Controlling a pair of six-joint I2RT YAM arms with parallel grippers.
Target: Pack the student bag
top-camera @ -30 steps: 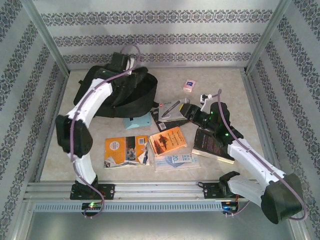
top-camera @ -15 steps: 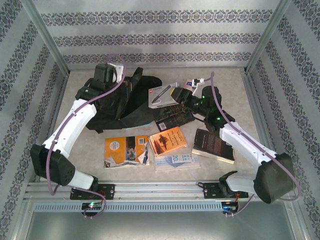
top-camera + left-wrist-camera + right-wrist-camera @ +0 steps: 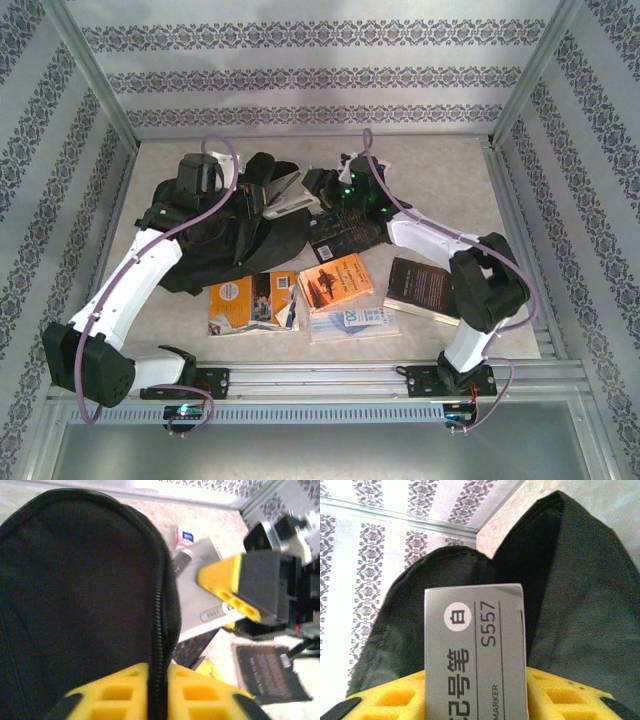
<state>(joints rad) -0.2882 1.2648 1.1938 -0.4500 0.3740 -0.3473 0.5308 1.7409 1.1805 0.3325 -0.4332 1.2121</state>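
The student bag (image 3: 215,245), a big black soft backpack, lies at the left centre of the table. My left gripper (image 3: 255,196) is at its top right edge. In the left wrist view the yellow fingers (image 3: 125,690) are shut on the bag's (image 3: 75,580) zip edge, which runs between them. My right gripper (image 3: 318,186) reaches in from the right, shut on a grey marker box (image 3: 475,630). The box's end points into the dark mouth of the bag (image 3: 580,595). The left wrist view shows the same box (image 3: 200,597) beside the bag's rim, with the right gripper's finger (image 3: 240,587) on it.
Books lie in front of the bag: a yellow one (image 3: 250,302), an orange one (image 3: 335,282), a pale booklet (image 3: 352,320), a dark one (image 3: 425,290) and a black one (image 3: 345,232) under the right arm. A small white box (image 3: 184,536) sits behind. Metal rails edge the table.
The right gripper has carried the marker box left and back, up to the bag's mouth. The left gripper has risen a little, and the bag's edge has shifted with it.
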